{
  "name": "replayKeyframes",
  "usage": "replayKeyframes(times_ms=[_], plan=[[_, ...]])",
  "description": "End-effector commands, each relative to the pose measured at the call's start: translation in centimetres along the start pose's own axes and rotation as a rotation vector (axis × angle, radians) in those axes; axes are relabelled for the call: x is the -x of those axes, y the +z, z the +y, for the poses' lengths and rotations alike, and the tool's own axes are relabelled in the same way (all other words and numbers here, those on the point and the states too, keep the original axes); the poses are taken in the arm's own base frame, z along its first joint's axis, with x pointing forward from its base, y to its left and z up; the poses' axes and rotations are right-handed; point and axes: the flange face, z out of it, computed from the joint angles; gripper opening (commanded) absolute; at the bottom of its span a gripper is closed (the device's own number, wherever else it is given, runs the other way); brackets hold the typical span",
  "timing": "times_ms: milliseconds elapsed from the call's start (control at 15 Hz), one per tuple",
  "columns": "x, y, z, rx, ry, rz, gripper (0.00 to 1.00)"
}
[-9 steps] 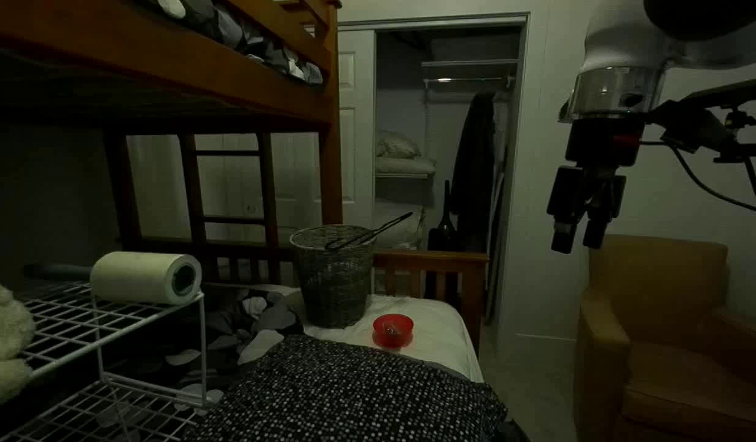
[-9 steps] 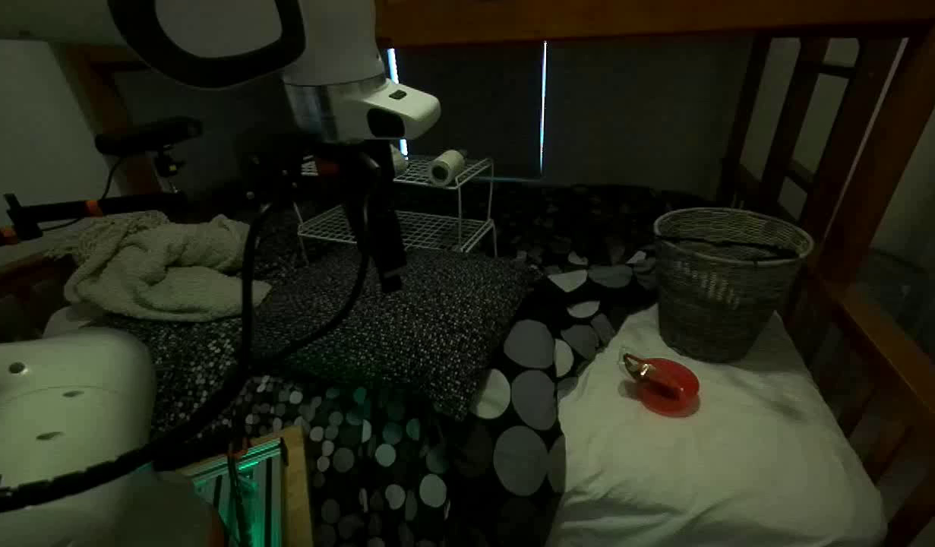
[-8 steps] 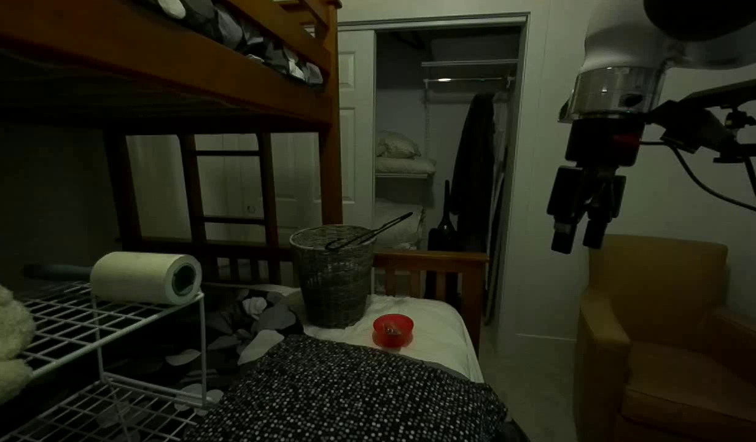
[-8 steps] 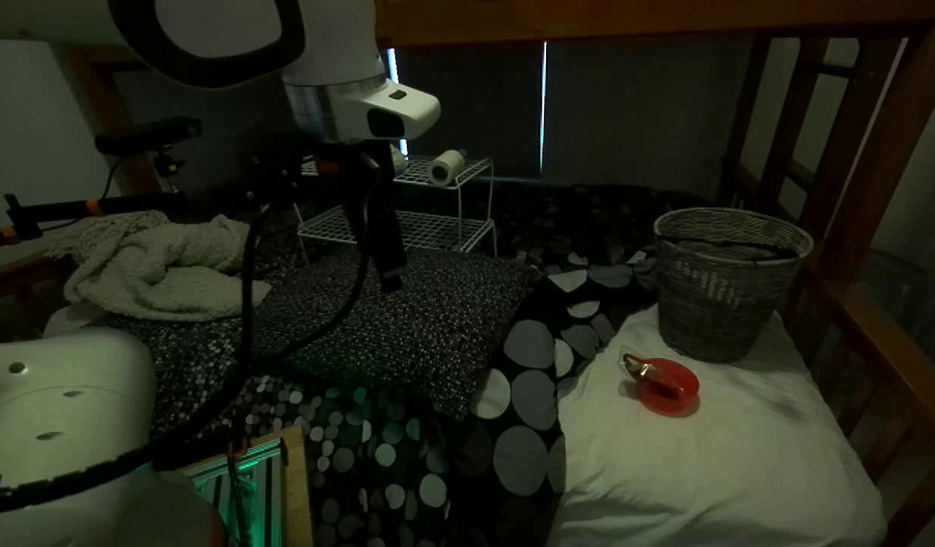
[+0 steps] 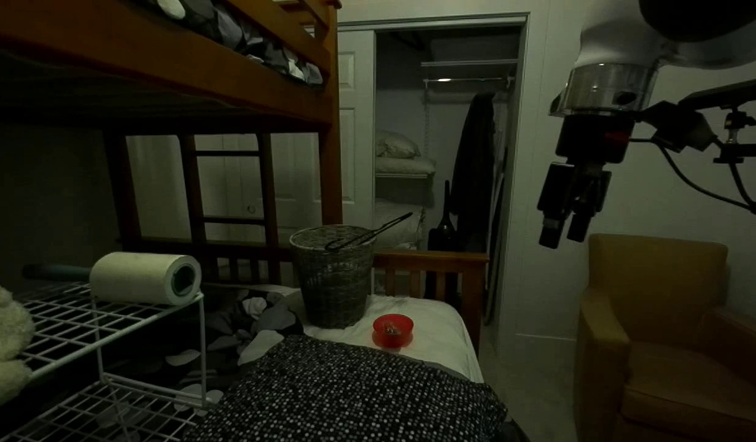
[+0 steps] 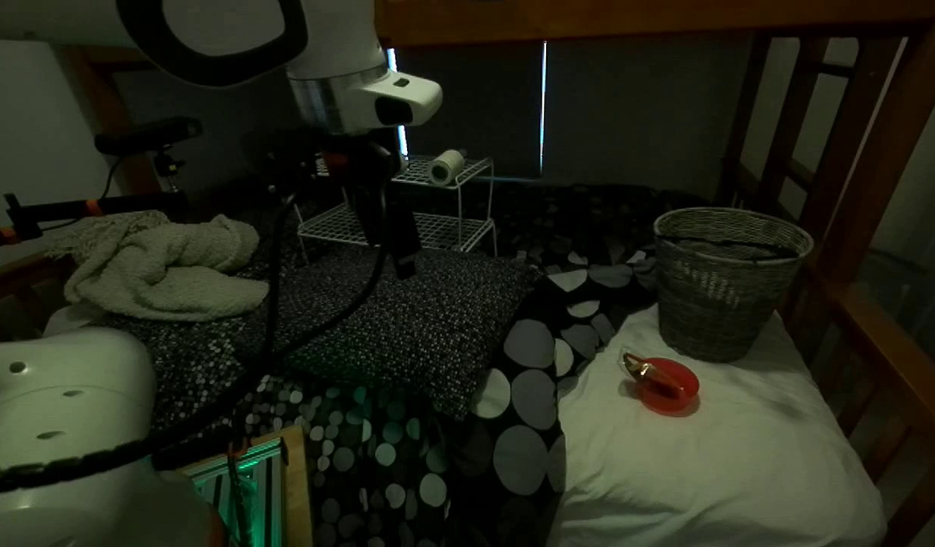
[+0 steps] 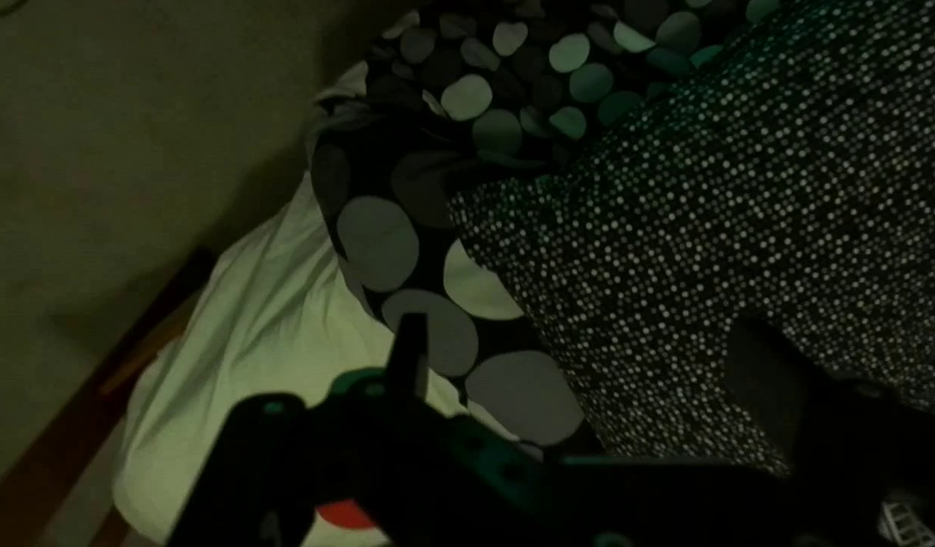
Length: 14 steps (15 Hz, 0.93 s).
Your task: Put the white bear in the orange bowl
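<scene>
White bear (image 5: 8, 344) is showing at the left edge of an exterior view, cut off by the frame and overlapping the upper tier of a white wire rack (image 5: 116, 336); how fully the wires are bearing it I cannot tell. On that same tier a paper towel roll (image 5: 141, 278) is lying on its side. Well apart from the bear, the orange bowl (image 6: 681, 380) is standing on white bedding (image 6: 710, 471), near a woven basket (image 6: 718, 308). The bowl is holding a small shiny thing (image 6: 639, 368), too blurred to name, which is leaning out over the rim on the side away from the basket. The basket is standing upright, and a thin dark thing (image 5: 381, 229) is lying across its mouth, one end jutting past the rim; its lower inside is hidden. In the wrist view the gripper (image 7: 585, 334) is hanging with its two fingers (image 7: 411, 353) spread wide apart, a dotted pillow (image 7: 740, 190) is filling much of the view, and a sliver of the orange bowl is peeking out past the gripper's dark body.
</scene>
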Motion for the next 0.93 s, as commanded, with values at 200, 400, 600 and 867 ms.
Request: replayKeyframes(times_ms=[200, 400, 600, 867], plan=[[-8.8, 2.6, -11.6, 0.004, -0.366, 0.148, 1.00], [-10.6, 4.3, -19.6, -0.001, -0.538, 0.169, 1.00], [-11.5, 4.5, -27.4, 0.002, -0.708, 0.160, 1.00], [-11.0, 4.0, -30.9, 0.004, -0.785, 0.189, 1.00]])
